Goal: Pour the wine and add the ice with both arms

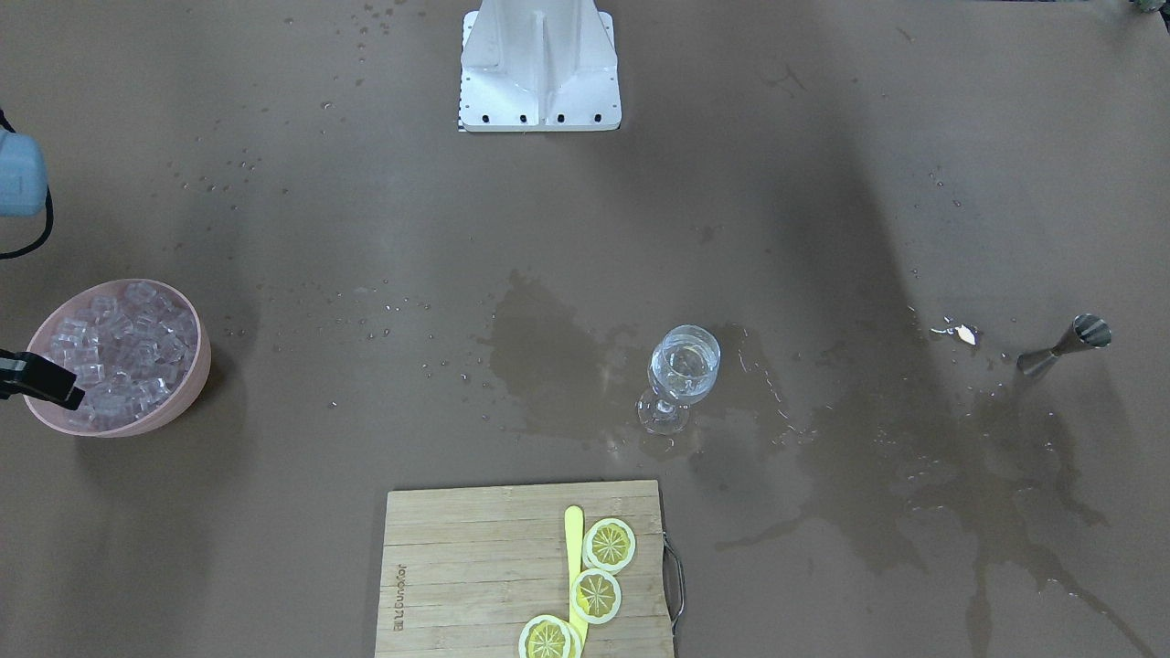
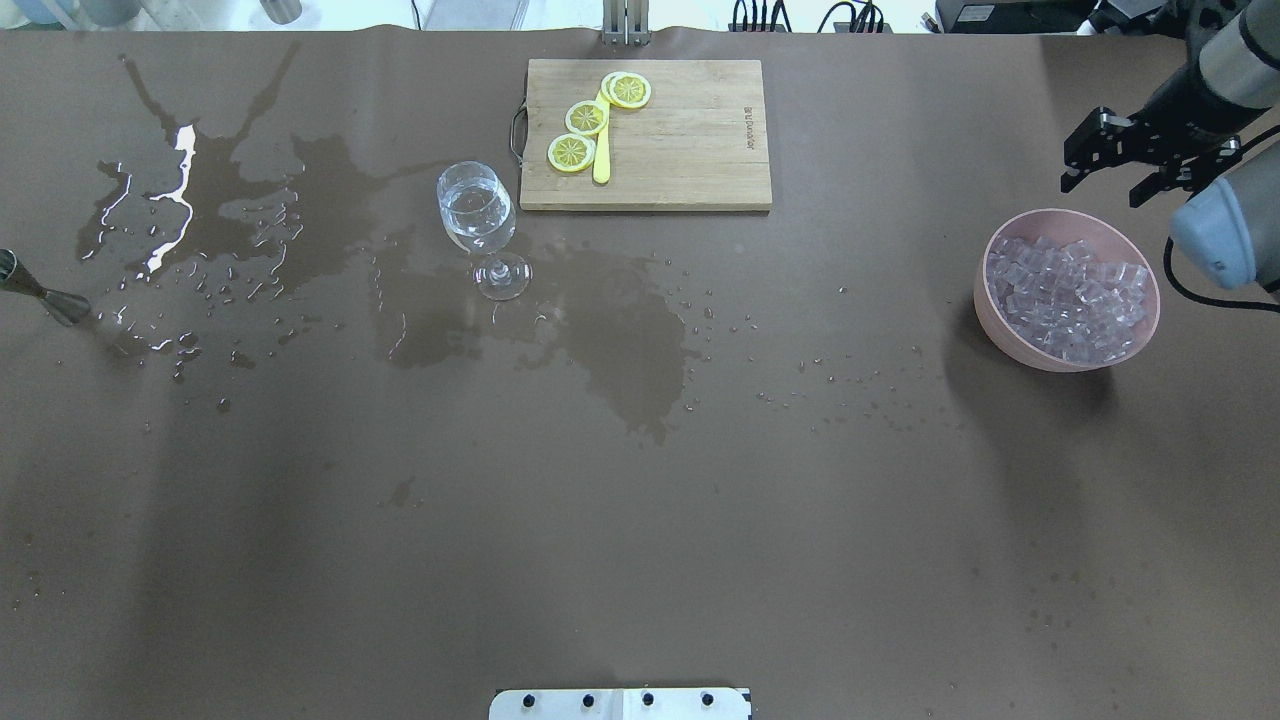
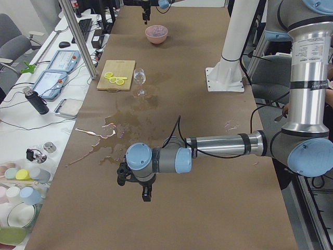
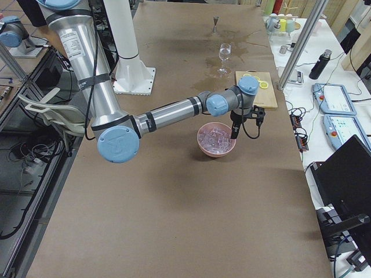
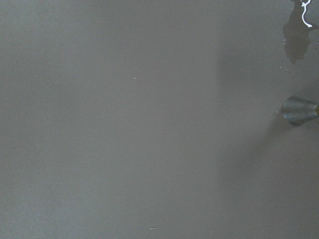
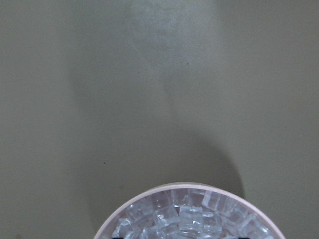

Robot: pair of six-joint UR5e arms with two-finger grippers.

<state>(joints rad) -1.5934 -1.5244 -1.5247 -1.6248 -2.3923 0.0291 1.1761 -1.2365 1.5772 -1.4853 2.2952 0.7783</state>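
Observation:
A stemmed wine glass (image 1: 684, 370) (image 2: 478, 215) stands upright in a wet patch and holds clear wine. A pink bowl (image 2: 985, 300) (image 1: 199, 366) is full of ice cubes (image 2: 1070, 300) (image 6: 189, 219). My right gripper (image 2: 1100, 193) hangs open and empty above the far rim of the bowl; one finger (image 1: 41, 379) shows in the front view. My left gripper (image 3: 134, 186) shows only in the exterior left view, high over bare table. It is open. A steel jigger (image 1: 1069, 345) (image 5: 299, 109) stands near it.
A wooden cutting board (image 2: 690, 130) (image 1: 475, 567) with three lemon slices and a yellow knife lies beyond the glass. Spilled liquid (image 2: 620, 340) spreads around the glass and jigger. The white base block (image 1: 539, 73) is at the robot's edge.

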